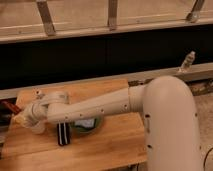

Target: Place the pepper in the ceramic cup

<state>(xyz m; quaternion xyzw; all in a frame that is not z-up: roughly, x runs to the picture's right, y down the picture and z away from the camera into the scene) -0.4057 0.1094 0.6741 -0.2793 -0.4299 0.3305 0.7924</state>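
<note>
A white ceramic cup (pixel 37 129) stands near the table's left edge, partly covered by my gripper (pixel 22 119), which sits just above and to the left of its rim. A small dark red elongated thing, seemingly the pepper (pixel 9 106), shows at the table's far left edge just beyond the gripper. I cannot tell whether the gripper is holding it. My white arm reaches in from the right across the table.
A black ribbed bar (pixel 63 134) lies right of the cup. A green plate (pixel 86 127) lies partly under my forearm. A small white bottle (pixel 187 61) stands on the ledge at the far right. The wooden table (pixel 110 145) shows bare wood at the front right.
</note>
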